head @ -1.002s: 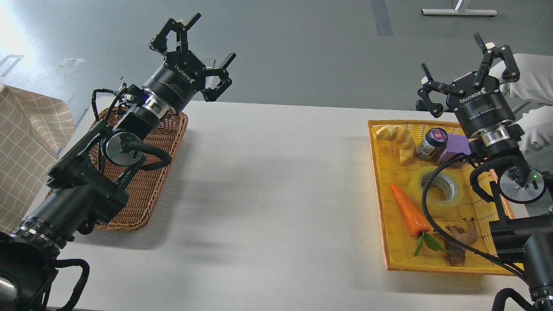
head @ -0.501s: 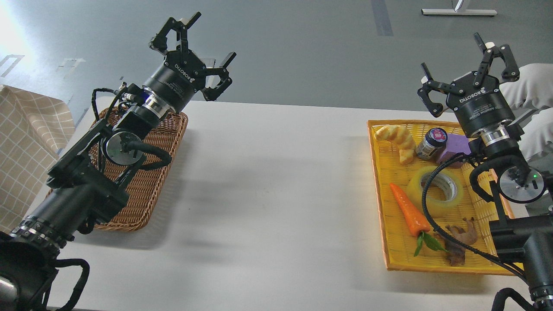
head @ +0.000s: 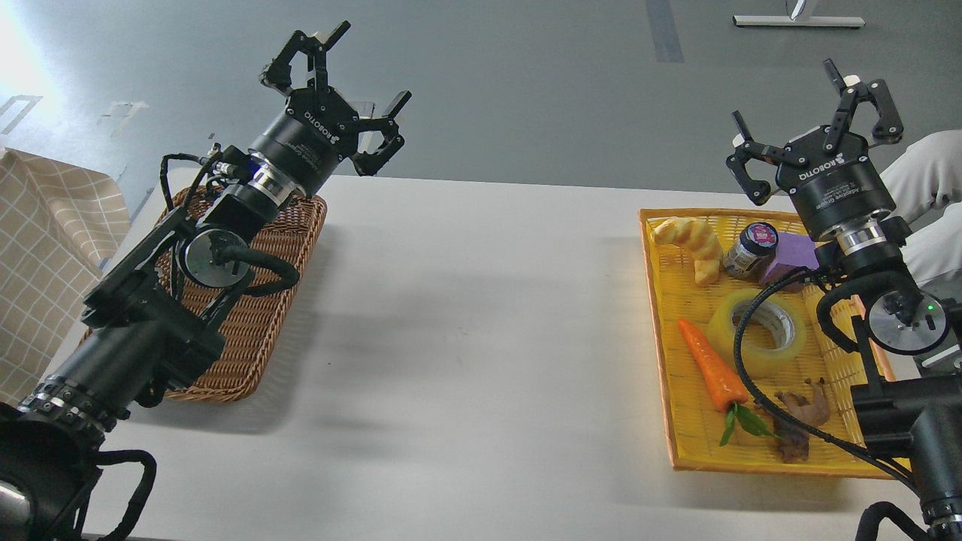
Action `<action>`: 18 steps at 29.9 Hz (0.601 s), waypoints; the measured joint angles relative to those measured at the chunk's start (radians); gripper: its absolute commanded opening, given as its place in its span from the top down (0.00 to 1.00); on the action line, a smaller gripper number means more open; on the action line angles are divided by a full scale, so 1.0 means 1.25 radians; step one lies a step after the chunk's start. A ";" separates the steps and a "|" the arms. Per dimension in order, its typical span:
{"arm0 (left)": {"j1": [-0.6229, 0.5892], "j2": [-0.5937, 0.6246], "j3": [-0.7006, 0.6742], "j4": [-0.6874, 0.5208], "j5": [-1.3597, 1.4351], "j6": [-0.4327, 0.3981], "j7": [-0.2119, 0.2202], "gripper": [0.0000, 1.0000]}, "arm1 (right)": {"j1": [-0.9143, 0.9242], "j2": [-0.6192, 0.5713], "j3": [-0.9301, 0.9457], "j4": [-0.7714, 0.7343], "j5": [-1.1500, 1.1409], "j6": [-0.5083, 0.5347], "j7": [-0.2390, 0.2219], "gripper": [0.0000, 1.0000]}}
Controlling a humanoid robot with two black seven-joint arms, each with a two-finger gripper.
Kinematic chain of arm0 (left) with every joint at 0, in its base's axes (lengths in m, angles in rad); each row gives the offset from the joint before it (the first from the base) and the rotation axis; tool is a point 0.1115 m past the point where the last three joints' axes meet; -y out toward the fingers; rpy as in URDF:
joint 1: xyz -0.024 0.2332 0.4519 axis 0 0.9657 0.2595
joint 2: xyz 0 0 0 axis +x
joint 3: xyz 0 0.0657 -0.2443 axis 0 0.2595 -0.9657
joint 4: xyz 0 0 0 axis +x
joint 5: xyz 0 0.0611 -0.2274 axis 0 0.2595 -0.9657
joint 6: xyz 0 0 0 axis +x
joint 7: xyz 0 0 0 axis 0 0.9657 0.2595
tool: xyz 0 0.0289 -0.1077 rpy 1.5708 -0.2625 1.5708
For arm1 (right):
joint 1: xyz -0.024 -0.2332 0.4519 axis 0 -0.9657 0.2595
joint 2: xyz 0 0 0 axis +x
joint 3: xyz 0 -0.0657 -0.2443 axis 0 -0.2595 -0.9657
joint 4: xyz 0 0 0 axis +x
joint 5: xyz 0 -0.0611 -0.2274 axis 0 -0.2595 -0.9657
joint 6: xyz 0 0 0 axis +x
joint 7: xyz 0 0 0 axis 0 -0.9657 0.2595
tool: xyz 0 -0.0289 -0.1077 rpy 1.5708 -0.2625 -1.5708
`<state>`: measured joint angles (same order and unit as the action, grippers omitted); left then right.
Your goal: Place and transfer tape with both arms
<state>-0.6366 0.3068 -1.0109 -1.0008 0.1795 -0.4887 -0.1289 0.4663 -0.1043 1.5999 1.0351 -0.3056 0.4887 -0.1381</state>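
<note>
A roll of tape is seen lying flat in the middle of a shallow yellow plastic tray with a fine woven-mesh floor and an orange rim. The tape is a wide ring of glossy, translucent yellowish film wound on a grey-white cardboard core, and part of it is crossed by a black cable of the right arm. Just to the left of the tape, an orange carrot with green leaves is laid, tapered and smooth like a plastic toy. Beyond the tape, toward the far edge of the tray, a ridged, curved bread roll, a small dark jar with a printed lid and a purple block are set. Nearer than the tape, a brown, crinkled leaf-like piece is found.

The tray is placed on the right part of a smooth white table. Far to the left of the tape, a brown wicker basket with a coarse weave is set on the same table.

The right gripper is held raised beyond the tape, above the tray's far edge, with its black fingers spread apart and nothing between them. The left gripper is held up over the basket's far end, its fingers likewise spread and empty.
</note>
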 measured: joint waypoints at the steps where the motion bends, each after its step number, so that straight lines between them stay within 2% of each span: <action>1: 0.000 0.000 0.000 0.000 0.000 0.000 0.000 0.02 | 0.000 0.000 0.000 0.000 0.000 0.000 0.000 0.00; 18: 0.000 0.001 0.000 -0.001 0.000 0.000 0.000 0.02 | -0.005 0.004 0.000 0.000 0.000 0.000 0.000 0.00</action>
<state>-0.6368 0.3084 -1.0109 -1.0016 0.1795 -0.4887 -0.1289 0.4601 -0.0988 1.6004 1.0354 -0.3055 0.4887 -0.1380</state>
